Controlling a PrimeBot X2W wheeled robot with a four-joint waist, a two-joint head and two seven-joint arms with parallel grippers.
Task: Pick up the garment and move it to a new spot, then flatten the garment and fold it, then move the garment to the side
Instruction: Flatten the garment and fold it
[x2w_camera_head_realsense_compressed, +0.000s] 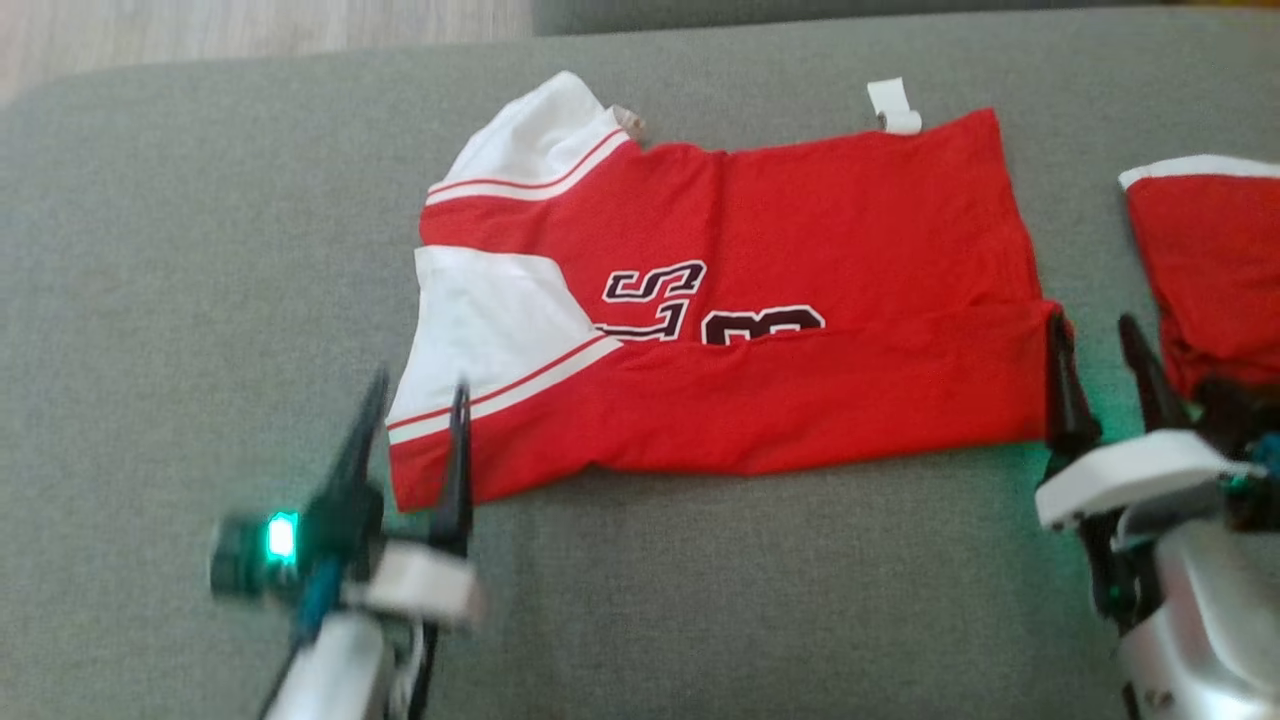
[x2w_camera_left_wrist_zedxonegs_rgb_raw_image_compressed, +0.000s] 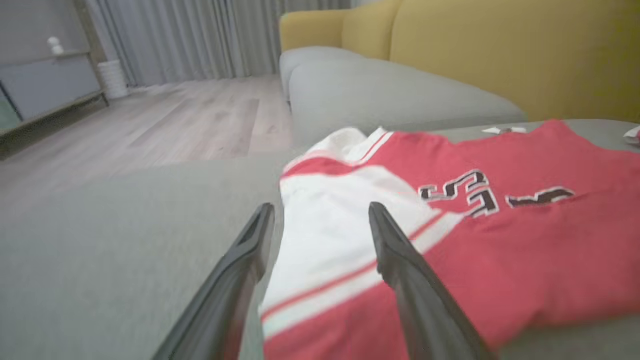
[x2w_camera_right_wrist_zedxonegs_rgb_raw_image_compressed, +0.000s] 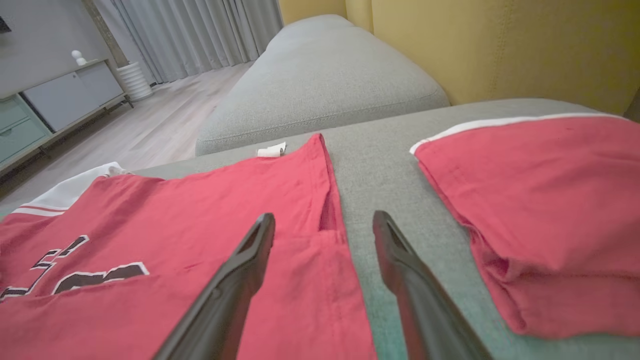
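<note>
Blurred left end effector (x2w_camera_head_realsense_compressed: 420, 385), garment (x2w_camera_head_realsense_compressed: 800, 250) lettering (x2w_camera_head_realsense_compressed: 690, 305) half covered, red cloth (x2w_camera_head_realsense_compressed: 1210, 260) cropped

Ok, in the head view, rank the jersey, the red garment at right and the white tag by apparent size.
1. jersey, clearly largest.
2. red garment at right, though the frame edge cuts it off, so its full size is unsure.
3. white tag, smallest.

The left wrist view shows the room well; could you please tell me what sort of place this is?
Most likely a home living room: a yellow sofa with grey cushions, a wood floor, long grey curtains and a low cabinet along the wall.
</note>
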